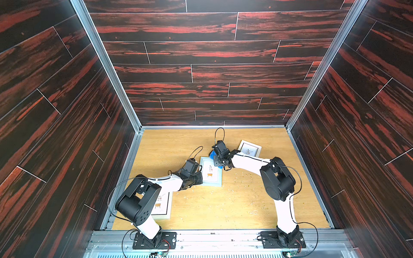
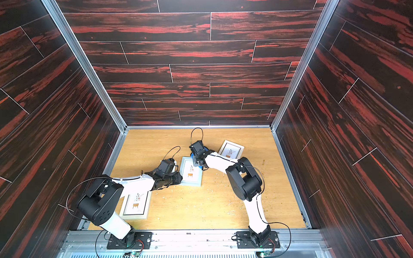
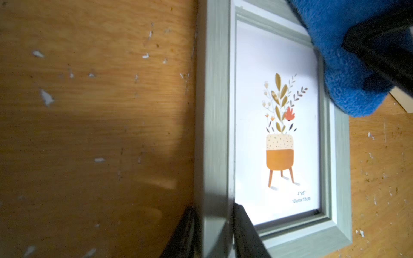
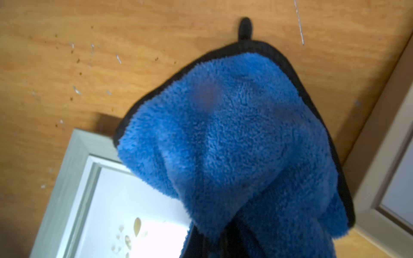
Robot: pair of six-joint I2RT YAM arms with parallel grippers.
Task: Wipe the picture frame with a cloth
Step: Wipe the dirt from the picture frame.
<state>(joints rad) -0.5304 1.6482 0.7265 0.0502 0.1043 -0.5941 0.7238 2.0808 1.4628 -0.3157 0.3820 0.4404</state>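
The picture frame [image 1: 211,172] [image 2: 191,172] is pale grey-green and holds a print of a potted plant; it lies mid-table. My left gripper [image 1: 200,178] [image 3: 214,208] is shut on the frame's side rail [image 3: 214,111] near a corner, one jaw on each side. The bright blue fluffy cloth [image 4: 234,145] [image 3: 335,55] has black edging and a corner loop. It hangs bunched from my right gripper [image 1: 218,159] [image 4: 223,241], which is shut on it. The cloth drapes over the frame's far corner [image 4: 73,178]. In both top views only slivers of blue cloth [image 1: 212,153] [image 2: 201,167] show.
A cream frame [image 1: 249,148] [image 2: 231,149] [image 4: 391,178] lies just behind the right arm. A white frame [image 1: 162,206] [image 2: 136,204] lies partly under the left arm near the front. The wooden table [image 1: 223,201] is scuffed and speckled. Dark panelled walls close in three sides.
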